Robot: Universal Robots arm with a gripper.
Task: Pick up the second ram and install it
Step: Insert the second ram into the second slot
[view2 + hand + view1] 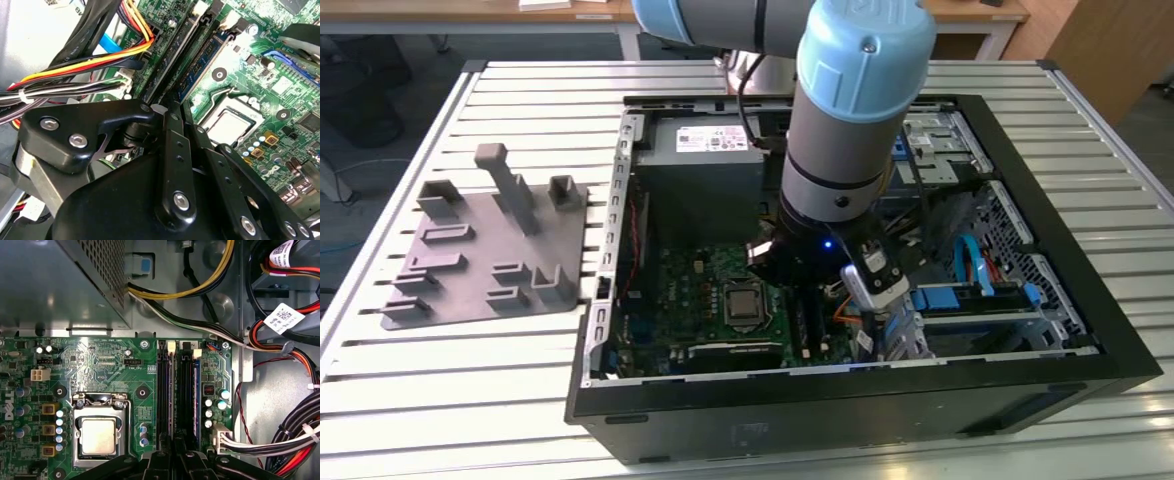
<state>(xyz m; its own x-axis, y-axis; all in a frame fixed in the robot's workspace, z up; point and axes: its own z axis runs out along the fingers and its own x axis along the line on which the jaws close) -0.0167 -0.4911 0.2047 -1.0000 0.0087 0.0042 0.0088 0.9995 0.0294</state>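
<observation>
End effector [172, 107]: fingers pressed together, low inside PC case [1067, 330], tips over RAM slots [164, 390]; we can't tell whether they pinch anything.
Second ram [202, 65]: we read it as the bluish-green stick standing on edge in a slot, beside CPU socket [100, 432]. Long axis runs along slot, away from end effector toward the board edge nearest the PSU [700, 150].
Progress: stick at slot; full seating unconfirmed. Grey tray [487, 250] on table [400, 400] carries no stick.

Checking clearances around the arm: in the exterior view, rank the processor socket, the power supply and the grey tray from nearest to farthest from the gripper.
1. Processor socket, just toward the view's left of the gripper.
2. Power supply, at the case's far end.
3. Grey tray, outside the case, far toward the view's left.
</observation>
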